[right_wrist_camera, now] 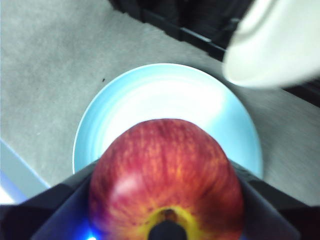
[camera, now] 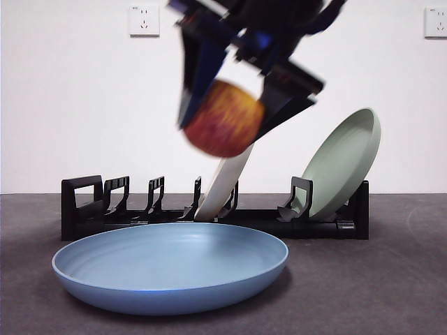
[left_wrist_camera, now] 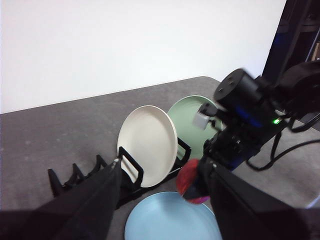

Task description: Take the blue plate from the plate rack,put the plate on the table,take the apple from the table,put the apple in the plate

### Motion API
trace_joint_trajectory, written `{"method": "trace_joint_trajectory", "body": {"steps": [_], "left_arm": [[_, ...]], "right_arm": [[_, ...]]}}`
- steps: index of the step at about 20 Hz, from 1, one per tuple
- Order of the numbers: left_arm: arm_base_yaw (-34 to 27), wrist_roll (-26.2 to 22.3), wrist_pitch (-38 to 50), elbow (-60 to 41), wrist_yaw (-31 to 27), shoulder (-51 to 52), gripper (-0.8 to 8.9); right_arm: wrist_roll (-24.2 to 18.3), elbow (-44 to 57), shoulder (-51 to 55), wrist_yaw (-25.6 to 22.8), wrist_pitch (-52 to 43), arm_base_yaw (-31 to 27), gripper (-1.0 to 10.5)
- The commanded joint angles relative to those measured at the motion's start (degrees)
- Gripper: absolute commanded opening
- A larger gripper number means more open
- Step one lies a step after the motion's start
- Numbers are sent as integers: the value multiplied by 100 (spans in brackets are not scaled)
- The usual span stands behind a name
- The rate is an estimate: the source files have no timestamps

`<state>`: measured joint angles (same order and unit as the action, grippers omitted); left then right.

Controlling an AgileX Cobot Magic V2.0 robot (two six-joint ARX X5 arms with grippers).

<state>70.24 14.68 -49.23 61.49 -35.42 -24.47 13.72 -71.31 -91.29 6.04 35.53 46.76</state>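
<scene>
The red, yellow-streaked apple (camera: 223, 120) hangs in the air with my right gripper (camera: 222, 130) shut on it, one black jaw on each side. Straight below it the light-blue plate (camera: 171, 269) lies flat on the dark grey table (camera: 391, 279), in front of the black plate rack (camera: 91, 209). The right wrist view looks down over the apple (right_wrist_camera: 167, 175) onto the blue plate (right_wrist_camera: 165, 95). My left gripper (left_wrist_camera: 165, 175) stands open and empty, high and back from the rack (left_wrist_camera: 75, 175), looking at the apple (left_wrist_camera: 189, 182) and the blue plate (left_wrist_camera: 170, 220).
A cream-white plate (camera: 227, 178) leans in the middle of the rack, just behind the held apple. A sage-green plate (camera: 342, 164) leans at the rack's right end. Two wall sockets sit on the white wall behind.
</scene>
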Motion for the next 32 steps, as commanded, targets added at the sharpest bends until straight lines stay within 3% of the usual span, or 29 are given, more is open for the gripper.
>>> {"method": "trace_joint_trajectory", "body": {"steps": [1,8,9,12,13,20,29,30,32], "left_arm": [[-11,46,11,-26,-61,13,283],[-11,68,-35,-26,-61,-37,283],[-11,76,-55,-26,-61,-59,283],[-11,85,-203,-26,-72,-149,283],[-11,96,-262,-26,-74,-179,283],[-11,216,-531,-26,-240,-546,283],[-11,48,35,-26,-350,-1580,272],[-11,-151,157,-26,-348,-1703,185],[-13,-595,323,-26,-348,-1963,-9]], "right_arm": [[37,-160,-437,0,-140,92,-12],[-74,-210,-1687,-175,-376,289,7],[-83,-210,-1788,-330,-356,306,59],[-66,-210,-1864,-343,-358,334,453],[-68,-210,-1864,-345,-363,363,477],[-68,-212,-1604,-297,-302,365,473],[-186,-212,660,-356,675,350,464],[-280,-212,922,-367,802,350,390],[-507,-210,1342,-417,1043,350,117]]}}
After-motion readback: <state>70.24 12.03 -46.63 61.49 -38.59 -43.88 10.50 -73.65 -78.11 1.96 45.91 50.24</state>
